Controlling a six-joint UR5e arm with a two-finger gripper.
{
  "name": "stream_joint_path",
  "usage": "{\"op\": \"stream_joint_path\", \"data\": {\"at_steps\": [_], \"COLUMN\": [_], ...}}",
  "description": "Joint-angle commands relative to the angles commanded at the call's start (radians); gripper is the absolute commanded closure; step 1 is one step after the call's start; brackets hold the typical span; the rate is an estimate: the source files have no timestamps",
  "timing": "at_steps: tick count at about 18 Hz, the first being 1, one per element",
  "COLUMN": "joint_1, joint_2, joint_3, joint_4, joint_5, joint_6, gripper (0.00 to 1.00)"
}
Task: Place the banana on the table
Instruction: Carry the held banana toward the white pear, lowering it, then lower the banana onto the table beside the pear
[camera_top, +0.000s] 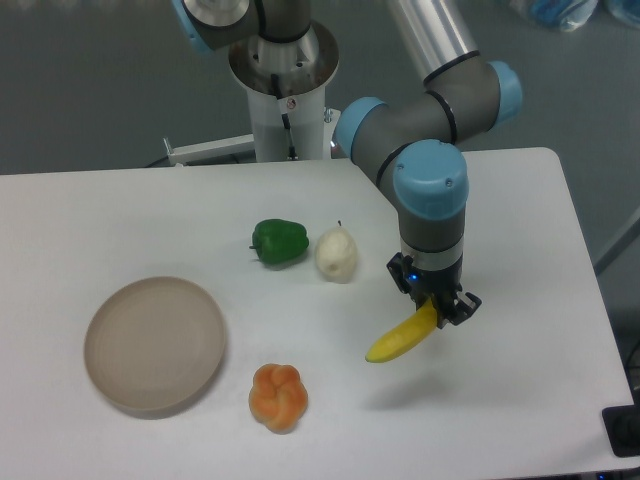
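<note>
Gripper (437, 306) points down over the table (560, 240), jaws closed narrow on the upper end of the banana (400, 336), which hangs tilted, free end down toward 8 o'clock. Banana looks to be in the air, not touching the tabletop: there's a soft shadow on the white surface below it, toward 6 o'clock, apart from the fruit. Fingers mostly hidden by the black gripper body, so contact pads themselves aren't readable, but the banana tip sits right between them. Arm comes in from 12 o'clock, grey links with blue joint caps, wrist vertical above the gripper. Relative to the banana: pale pear (336, 254) at about 10 o'clock, near but apart; green pepper (279, 242) just beside the pear on its 9 o'clock side, can't tell if they touch; orange pumpkin-like piece (277, 396) at roughly 8 o'clock, well apart; round beige plate (155, 344) far out at 9 o'clock, nothing on it. Banana sits over the right-centre part of the table, between the pear and the 3 o'clock edge, closer to the pear. Robot base column (285, 80) stands behind the table's far edge at 12 o'clock
</note>
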Motion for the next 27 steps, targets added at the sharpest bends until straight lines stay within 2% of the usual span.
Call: {"op": "stream_joint_path", "data": {"at_steps": [3, 6, 8, 12, 16, 22, 27], "joint_1": [0.038, 0.048, 0.046, 0.025, 0.012, -0.003, -0.008], "joint_2": [0.000, -0.015, -0.029, -0.069, -0.086, -0.115, -0.115], "joint_3": [-0.047, -0.075, -0.095, -0.095, -0.097, -0.095, -0.098], "joint_4": [0.002, 0.006, 0.035, 0.095, 0.124, 0.140, 0.140], "joint_5": [-0.074, -0.080, -0.080, -0.075, -0.071, -0.019, -0.014], "joint_6": [-0.034, -0.035, -0.037, -0.116, -0.192, -0.143, -0.123], "gripper": [0.81, 0.81, 0.81, 0.81, 0.81, 0.81, 0.81]}}
